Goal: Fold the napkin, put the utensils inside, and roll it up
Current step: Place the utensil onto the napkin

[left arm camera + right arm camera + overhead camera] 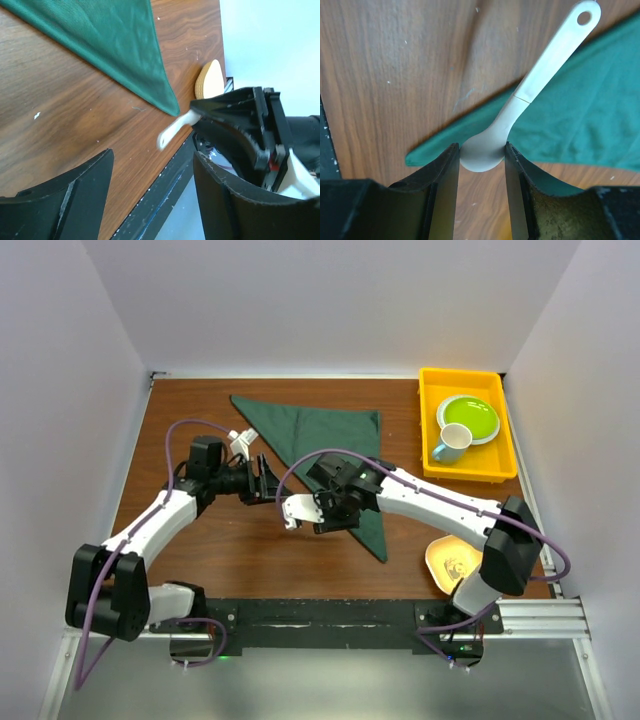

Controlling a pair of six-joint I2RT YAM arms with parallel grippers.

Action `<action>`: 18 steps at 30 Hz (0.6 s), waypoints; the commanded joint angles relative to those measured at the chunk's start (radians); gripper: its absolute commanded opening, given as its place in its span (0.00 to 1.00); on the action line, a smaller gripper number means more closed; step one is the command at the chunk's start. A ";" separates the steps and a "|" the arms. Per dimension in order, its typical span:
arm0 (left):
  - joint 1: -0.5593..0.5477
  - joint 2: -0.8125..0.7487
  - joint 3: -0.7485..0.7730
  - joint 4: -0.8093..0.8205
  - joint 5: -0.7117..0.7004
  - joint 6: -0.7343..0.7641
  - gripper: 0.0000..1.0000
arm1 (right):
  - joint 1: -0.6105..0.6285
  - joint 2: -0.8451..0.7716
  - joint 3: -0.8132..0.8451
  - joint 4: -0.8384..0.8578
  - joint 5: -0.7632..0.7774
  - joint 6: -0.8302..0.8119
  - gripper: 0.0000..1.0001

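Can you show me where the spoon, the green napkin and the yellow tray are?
spoon (pixel 545 65): right wrist view, on its thin handle.
napkin (pixel 320 430): top view, on the middle of the green cloth.
yellow tray (pixel 460 374): top view, on its far rim.

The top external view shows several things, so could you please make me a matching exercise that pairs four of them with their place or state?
Things:
1. napkin
2. spoon
3. yellow tray
4. left gripper

Places or states:
A. open, holding nothing
B. at the far right corner of the table, holding a plate and a cup
C. clamped at its bowl by the right gripper
D. lying on the wood as a dark green triangle

Pairs: 1-D, 2-C, 3-B, 4-A.
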 commanded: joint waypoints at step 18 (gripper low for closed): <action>-0.103 0.156 0.104 0.038 0.189 0.047 0.36 | 0.045 -0.056 -0.021 0.172 -0.070 -0.013 0.00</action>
